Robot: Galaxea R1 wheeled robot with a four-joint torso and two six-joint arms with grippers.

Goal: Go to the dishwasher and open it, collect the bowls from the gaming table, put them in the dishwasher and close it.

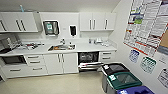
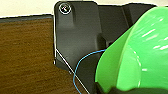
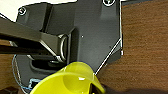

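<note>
Lime green bowl (image 2: 135, 52), seen large in the left wrist view, lies close against the robot's dark plate, with a thin blue cable curving beside it and a wood-grain surface behind. Whether the left pincer is clamped on this bowl cannot be told; its fingers are not made out. Yellow bowl (image 3: 72, 80), in the right wrist view, sits against the same kind of dark plate, below a jointed bar, again over wood grain. Whether the right pincer is apart, together or gripping cannot be told.

Head view, taking the dishwasher (image 1: 88, 60) as landmark: it is built under the white desk (image 1: 95, 47), its door dropped open and its dark interior exposed, a rack or door edge projecting forward at floor-ward level. Left of the dishwasher stand white cabinet doors (image 1: 61, 62), and above those the sink (image 1: 61, 47) is set in the desk. Further left are drawers (image 1: 33, 62). Right of the dishwasher, and nearer the camera, stand three bins: black (image 1: 113, 68), green (image 1: 123, 80) and blue (image 1: 135, 90). Posters (image 1: 147, 25) cover the wall right of the dishwasher. Wall cabinets (image 1: 97, 21) hang above it.
</note>
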